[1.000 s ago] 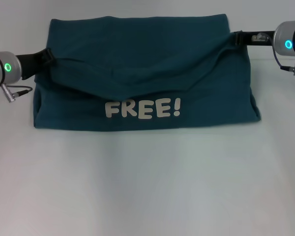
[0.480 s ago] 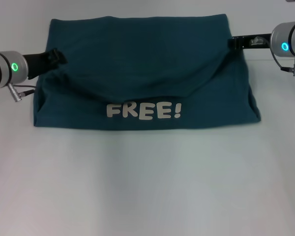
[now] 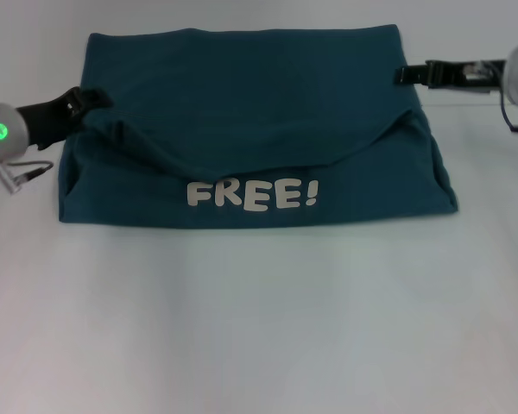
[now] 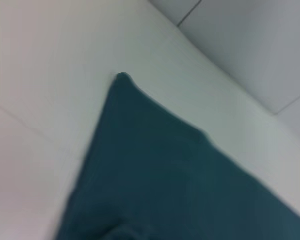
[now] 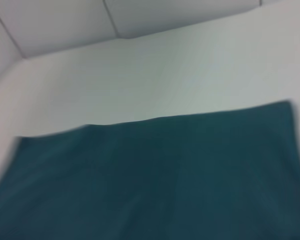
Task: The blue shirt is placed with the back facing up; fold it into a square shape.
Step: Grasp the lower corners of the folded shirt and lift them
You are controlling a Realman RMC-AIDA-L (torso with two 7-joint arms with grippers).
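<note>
Shirt (image 3: 250,129) lying folded across ("FREE!" (image 3: 251,194) showing); left gripper (image 3: 93,97) and right gripper (image 3: 401,76), finger state unclear, flanking it, presumably awaiting side folds.

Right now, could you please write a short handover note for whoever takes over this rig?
Left gripper: at the left edge of the dark teal-blue knit T-shirt, hovering above the cloth; grip unclear.
Right gripper: at the shirt's right edge near the far corner, just off the cloth; grip unclear.
Shirt: lies on the white table, folded into a wide rectangle, an upper layer drooping in a curve above the white "FREE!" print.
Done: the far part is folded towards the front.
Left: the shape is wider than deep, so likely fold the sides in and flatten the sagging layer.
</note>
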